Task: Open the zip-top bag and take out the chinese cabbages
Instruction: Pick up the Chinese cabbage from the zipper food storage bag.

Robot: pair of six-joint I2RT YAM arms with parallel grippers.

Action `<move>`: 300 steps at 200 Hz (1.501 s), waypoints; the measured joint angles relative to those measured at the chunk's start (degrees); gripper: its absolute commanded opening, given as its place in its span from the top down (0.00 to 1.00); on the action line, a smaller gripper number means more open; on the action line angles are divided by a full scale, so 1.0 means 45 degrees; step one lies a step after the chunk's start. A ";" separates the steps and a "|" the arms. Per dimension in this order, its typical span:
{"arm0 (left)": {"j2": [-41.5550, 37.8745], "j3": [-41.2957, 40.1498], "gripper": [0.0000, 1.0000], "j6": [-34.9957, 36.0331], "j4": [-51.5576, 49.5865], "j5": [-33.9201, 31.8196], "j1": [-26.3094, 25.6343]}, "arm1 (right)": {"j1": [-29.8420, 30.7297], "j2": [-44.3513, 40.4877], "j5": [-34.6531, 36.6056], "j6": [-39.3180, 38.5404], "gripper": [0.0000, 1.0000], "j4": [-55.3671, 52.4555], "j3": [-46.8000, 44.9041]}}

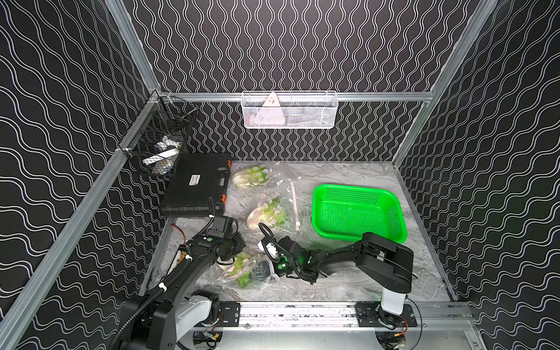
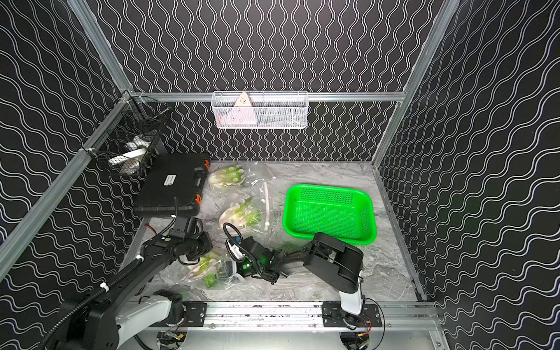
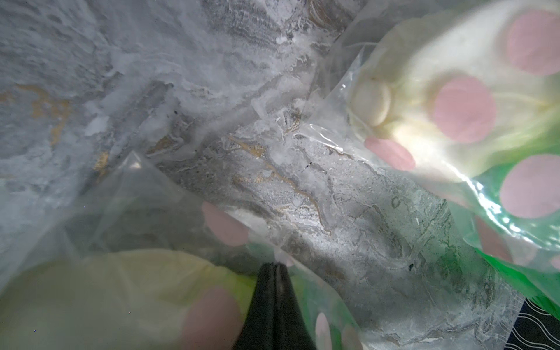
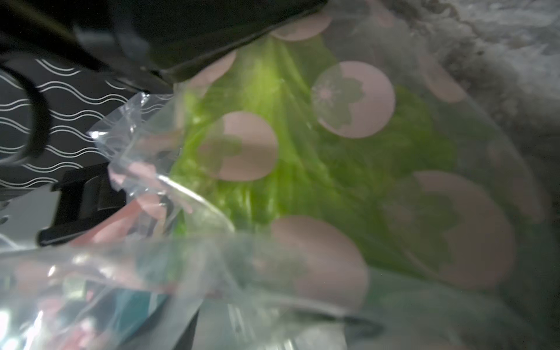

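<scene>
Left wrist view: left gripper clamped together on the near zip-top bag, one chinese cabbage inside; one more bagged cabbage lies behind; right gripper sits in crumpled plastic, jaws hidden, state unclear

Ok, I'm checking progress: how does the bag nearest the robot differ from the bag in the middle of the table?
The near bag is crumpled; the middle bag lies flat. The left hand is shut on the near bag's film and the right hand is in its folds; nothing touches the middle bag. The middle bag lies beside the green basket, the near bag well clear of it. Both are clear, pink-dotted, each holding a cabbage.
</scene>
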 measured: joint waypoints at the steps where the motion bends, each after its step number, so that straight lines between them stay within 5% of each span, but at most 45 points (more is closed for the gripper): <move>1: 0.0005 -0.0005 1.00 0.0000 0.0000 0.0000 0.0000 | 0.0000 0.0010 0.0015 0.0000 0.30 0.0000 0.0000; 66: 0.0151 -0.0092 1.00 0.0000 0.0078 0.0053 0.0000 | 0.0170 0.0481 0.0301 0.0078 0.32 0.0743 0.0194; 145: 0.0248 -0.0155 1.00 -0.0010 0.0112 0.0165 -0.0010 | 0.0311 0.1185 -0.0083 0.0136 0.50 0.1705 0.0729; 226: 0.0340 -0.0233 1.00 -0.0049 0.0350 0.0214 -0.0010 | 0.0321 0.2317 -0.0335 0.0423 0.51 0.2463 0.1715; 278: -0.0073 0.0015 1.00 -0.0039 0.0092 0.0194 -0.0034 | 0.0034 0.2322 0.0160 0.0461 0.94 0.3492 0.1258; 300: -0.0729 0.0874 0.37 0.0146 -0.0563 -0.0102 -0.0049 | -0.0452 0.1379 0.0486 0.0500 1.00 0.3755 0.0204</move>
